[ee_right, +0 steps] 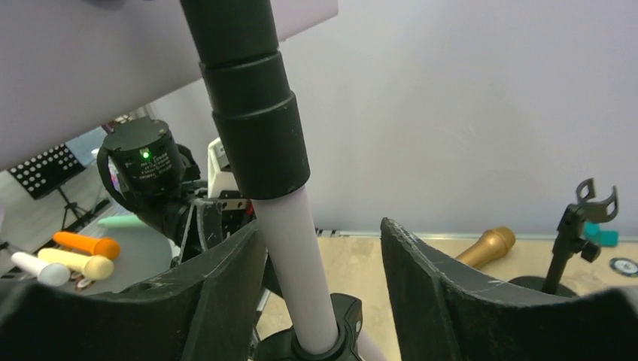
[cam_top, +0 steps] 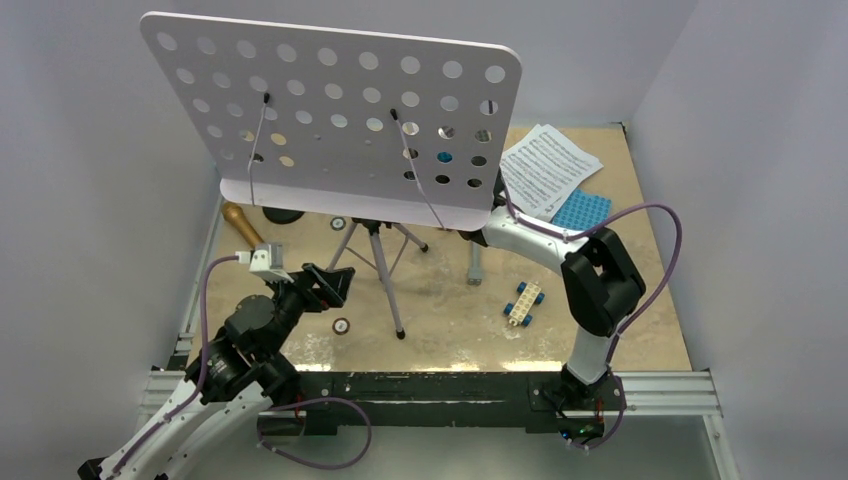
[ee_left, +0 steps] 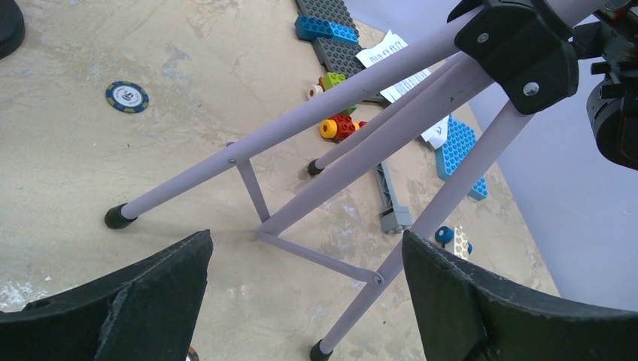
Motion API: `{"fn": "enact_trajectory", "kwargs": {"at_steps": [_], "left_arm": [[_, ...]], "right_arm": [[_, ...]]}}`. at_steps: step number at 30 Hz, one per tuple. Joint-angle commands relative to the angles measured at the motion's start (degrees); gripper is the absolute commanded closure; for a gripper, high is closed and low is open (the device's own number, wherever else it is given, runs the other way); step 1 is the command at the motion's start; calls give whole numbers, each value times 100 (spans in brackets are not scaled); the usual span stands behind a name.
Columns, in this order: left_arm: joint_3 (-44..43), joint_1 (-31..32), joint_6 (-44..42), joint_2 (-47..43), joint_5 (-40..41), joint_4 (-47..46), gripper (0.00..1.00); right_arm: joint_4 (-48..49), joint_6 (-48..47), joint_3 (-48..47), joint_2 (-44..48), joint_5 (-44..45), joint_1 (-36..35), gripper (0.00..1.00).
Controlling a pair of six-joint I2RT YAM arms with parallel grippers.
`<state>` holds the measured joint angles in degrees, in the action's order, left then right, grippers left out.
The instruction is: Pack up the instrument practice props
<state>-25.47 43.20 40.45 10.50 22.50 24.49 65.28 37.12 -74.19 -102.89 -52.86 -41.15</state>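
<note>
Lilac music stand (cam_top: 330, 110) is standing fully set up at frame centre, its tripod legs spreading on the table (cam_top: 450, 300). Sheet-music pages (cam_top: 548, 165) are lying loose at upper right. The microphone (cam_top: 243, 226) is lying at left, beside the black mic stand (ee_right: 560, 259). Left gripper (ee_left: 306, 239) is hovering with fingers apart, facing the tripod legs. Right gripper (ee_right: 320, 226) is bracketing the stand's pole with fingers spread, not clamping it. Judgement: packing is only starting, with all four props waiting and the stand probably going first.

Even, soft overhead lighting, faint shadows on the table (cam_top: 450, 300), sharp overhead view, wrist views' near edges slightly blurred
</note>
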Motion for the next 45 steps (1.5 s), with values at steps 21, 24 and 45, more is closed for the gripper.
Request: {"fn": "enact_trajectory", "kwargs": {"at_steps": [21, 24, 45], "left_arm": [[613, 26, -308, -293, 325, -1294, 0], [1318, 22, -677, -671, 282, -2780, 0], [1064, 13, -1926, 1682, -2109, -6287, 0]], "right_arm": [[-684, -417, 296, 833, -12, -184, 100], [-950, -254, 160, 858, -123, -176, 100], [283, 1214, 637, 1168, -128, 124, 100]]}}
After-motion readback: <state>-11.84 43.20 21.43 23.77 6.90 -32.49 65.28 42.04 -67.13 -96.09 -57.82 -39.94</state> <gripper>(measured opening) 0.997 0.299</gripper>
